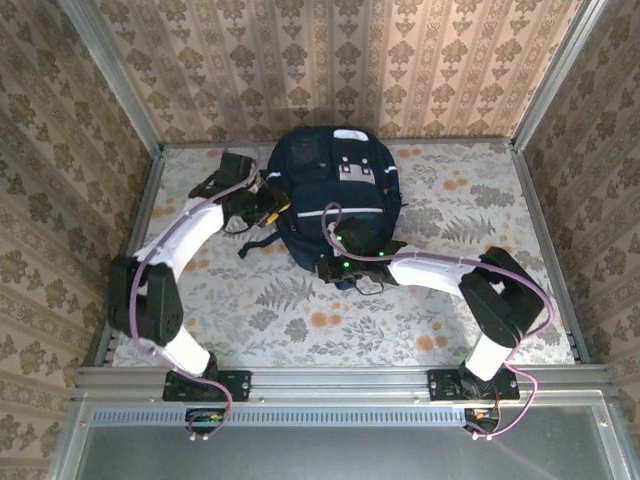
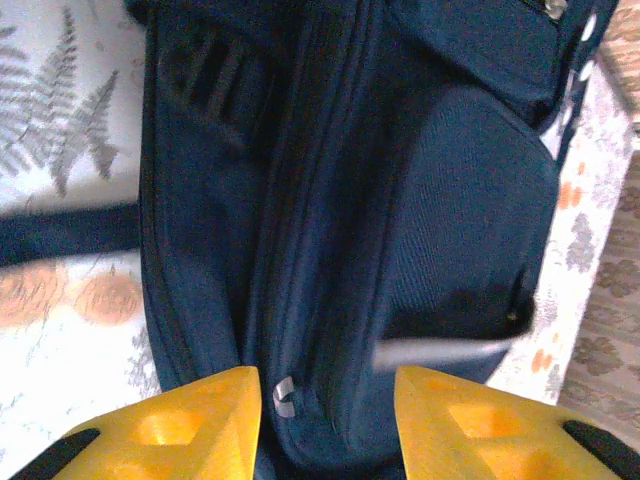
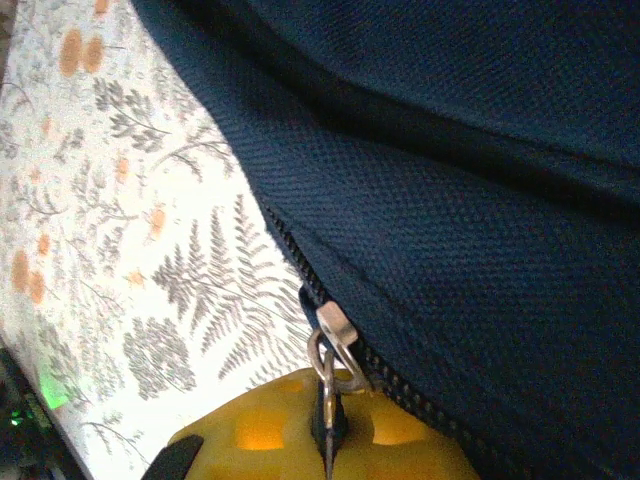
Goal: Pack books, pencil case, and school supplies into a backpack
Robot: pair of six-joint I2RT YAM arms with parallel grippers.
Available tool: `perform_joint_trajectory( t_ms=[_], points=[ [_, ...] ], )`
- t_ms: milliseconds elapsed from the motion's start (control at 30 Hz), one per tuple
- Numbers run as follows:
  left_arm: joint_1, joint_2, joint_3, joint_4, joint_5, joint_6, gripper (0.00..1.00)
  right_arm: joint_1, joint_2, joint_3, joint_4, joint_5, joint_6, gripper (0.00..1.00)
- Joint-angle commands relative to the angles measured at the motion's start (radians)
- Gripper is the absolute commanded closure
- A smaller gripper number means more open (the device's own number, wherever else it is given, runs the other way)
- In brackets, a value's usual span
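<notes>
The navy backpack (image 1: 335,190) lies flat at the back middle of the table, its white stripe and grey patch facing up. My left gripper (image 1: 264,208) is at its left side. In the left wrist view its yellow fingers (image 2: 190,425) stand apart, open (image 2: 328,420), with dark backpack fabric (image 2: 400,200) and a small silver zipper part (image 2: 283,396) between them. My right gripper (image 1: 336,268) is at the backpack's near edge, shut (image 3: 328,435) on the metal zipper pull (image 3: 325,365) of the backpack's zipper (image 3: 400,385). The books, pencil case and school supplies are out of view.
A dark strap (image 2: 60,232) trails left from the backpack over the floral tablecloth (image 1: 300,320). Metal rails edge the table on the left (image 1: 140,220) and right (image 1: 545,250). Patterned walls close off the back and sides.
</notes>
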Motion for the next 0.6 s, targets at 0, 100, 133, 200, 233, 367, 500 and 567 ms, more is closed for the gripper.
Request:
perform_joint_trajectory(
  t_ms=[0, 100, 133, 200, 233, 367, 500, 567],
  points=[
    [-0.013, -0.077, -0.103, -0.007, 0.034, -0.065, 0.56, 0.015, 0.050, 0.091, 0.082, 0.003, 0.046, 1.00],
    [-0.030, -0.114, -0.201, 0.052, 0.081, -0.148, 0.53, 0.020, 0.090, 0.131, 0.093, -0.003, 0.061, 1.00],
    [-0.035, -0.121, -0.224, 0.076, 0.100, -0.175, 0.52, 0.021, 0.099, 0.143, 0.090, -0.005, 0.061, 1.00],
    [-0.048, -0.122, -0.235, 0.090, 0.114, -0.200, 0.50, 0.024, 0.113, 0.153, 0.086, -0.007, 0.059, 1.00],
    [-0.054, -0.119, -0.229, 0.087, 0.109, -0.202, 0.48, 0.025, 0.118, 0.154, 0.088, -0.007, 0.059, 1.00],
    [-0.062, -0.083, -0.189, 0.067, 0.091, -0.195, 0.46, 0.032, 0.122, 0.150, 0.089, -0.007, 0.059, 1.00],
    [-0.064, -0.032, -0.168, 0.062, 0.090, -0.195, 0.49, 0.034, 0.099, 0.129, 0.091, 0.012, 0.054, 1.00],
    [-0.064, -0.012, -0.169, 0.074, 0.102, -0.200, 0.52, 0.033, 0.087, 0.119, 0.089, 0.026, 0.050, 1.00]
  ],
)
